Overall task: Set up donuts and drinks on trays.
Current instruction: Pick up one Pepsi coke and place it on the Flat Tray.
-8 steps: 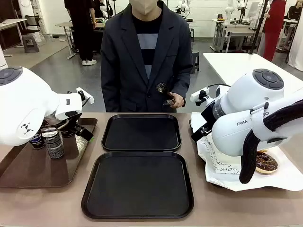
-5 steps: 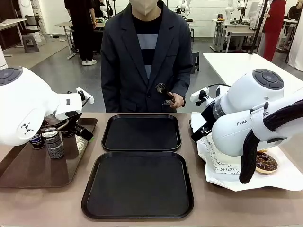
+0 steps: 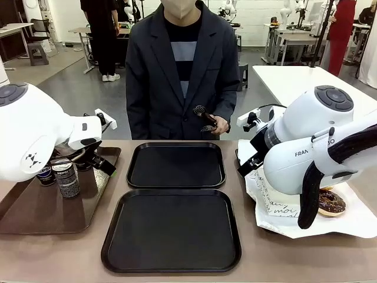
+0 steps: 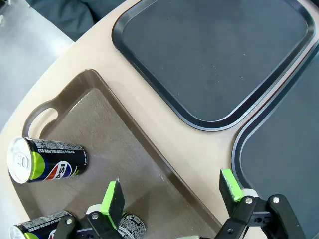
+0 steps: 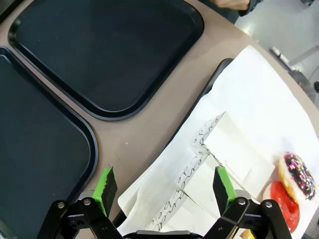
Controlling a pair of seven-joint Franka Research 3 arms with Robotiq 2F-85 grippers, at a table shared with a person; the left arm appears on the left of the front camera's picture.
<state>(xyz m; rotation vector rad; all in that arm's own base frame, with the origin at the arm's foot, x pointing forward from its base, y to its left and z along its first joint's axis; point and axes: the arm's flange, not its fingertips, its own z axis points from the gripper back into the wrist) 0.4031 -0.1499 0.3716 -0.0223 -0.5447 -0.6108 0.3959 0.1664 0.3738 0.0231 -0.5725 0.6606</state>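
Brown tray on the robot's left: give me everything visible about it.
The brown tray looks like smoky, slightly see-through plastic: long, rounded corners, raised rim, a cut-out handle at its far end. It lies flat on the tan table, beside the black trays with a strip of table between. Slim cans stand on its far part. The left pincer, open, hangs above its inner rim.

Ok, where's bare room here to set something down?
The far black tray and near black tray are bare. On the brown tray the near half is free; Pepsi cans crowd its far end. Boxes and donuts crowd the white paper.
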